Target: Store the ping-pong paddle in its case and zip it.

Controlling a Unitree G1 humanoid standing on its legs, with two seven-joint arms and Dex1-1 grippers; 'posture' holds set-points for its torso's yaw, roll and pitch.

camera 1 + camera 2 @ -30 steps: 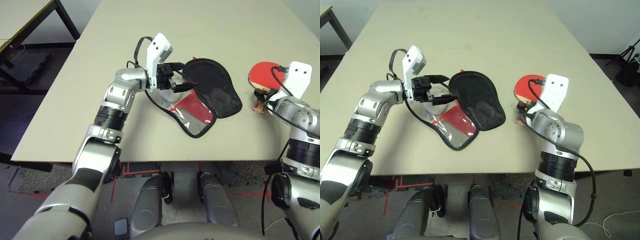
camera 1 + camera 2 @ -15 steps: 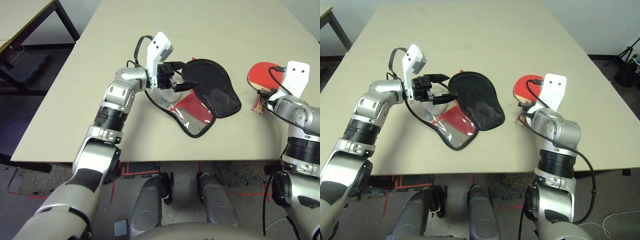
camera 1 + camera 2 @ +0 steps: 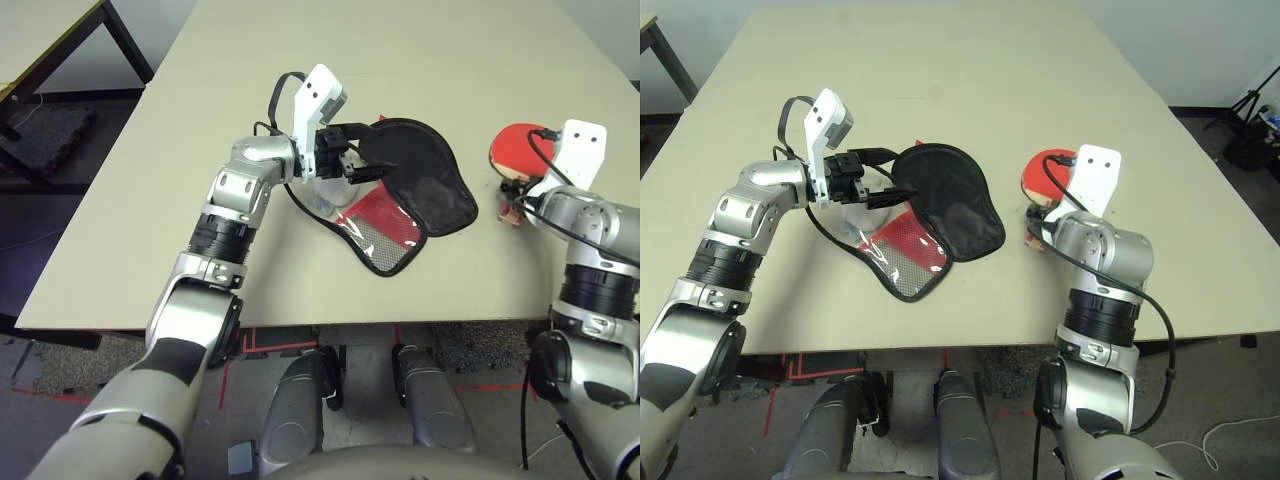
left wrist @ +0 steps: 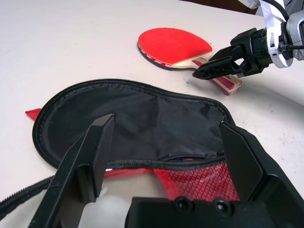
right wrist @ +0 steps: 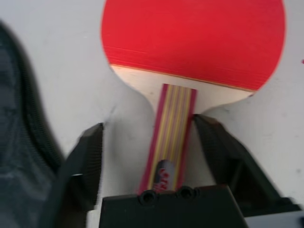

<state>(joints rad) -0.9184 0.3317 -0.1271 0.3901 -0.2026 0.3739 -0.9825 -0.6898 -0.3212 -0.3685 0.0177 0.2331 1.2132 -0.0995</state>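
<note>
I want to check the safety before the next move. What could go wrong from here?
1. The right pincer is open around the handle of the ping-pong paddle, off-centre, so closing may push the paddle aside.
2. The case lies open and loose under the open left pincer; it may slide or fold when the paddle goes in.

Paddle faced in red, handle striped red and pale wood. Case lined black, red mesh pocket. Table coloured beige.
</note>
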